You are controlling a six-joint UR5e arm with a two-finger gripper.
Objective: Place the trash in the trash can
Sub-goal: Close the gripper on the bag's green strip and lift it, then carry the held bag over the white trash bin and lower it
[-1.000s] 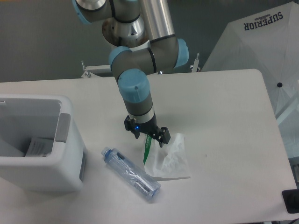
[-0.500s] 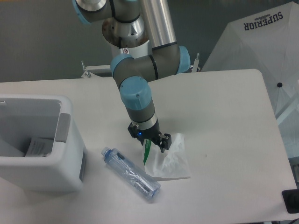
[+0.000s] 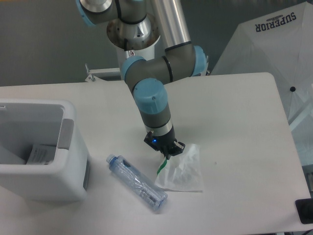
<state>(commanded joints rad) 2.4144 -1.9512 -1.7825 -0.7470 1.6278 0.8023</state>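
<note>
The clear plastic wrapper (image 3: 183, 169) with a green strip (image 3: 161, 168) lies on the white table right of centre. My gripper (image 3: 166, 152) points straight down onto the wrapper's upper left edge, and its fingers look closed on that edge. The green strip hangs out just below them. The clear bluish bottle (image 3: 137, 182) lies on its side to the left of the wrapper, cap toward the upper left, apart from the gripper. The light grey trash can (image 3: 68, 147) stands at the left edge of the table, open at the top, with some paper inside.
A white fabric shape (image 3: 279, 54) marked SUPERIOR stands off the table's right side. A dark object (image 3: 305, 210) sits at the lower right corner. The arm's base (image 3: 132, 29) is behind the table's far edge.
My gripper has moved right and down onto the wrapper's edge and its fingers have drawn together. The wrapper and its green strip have shifted a little to the right with it. The bottle has not moved.
</note>
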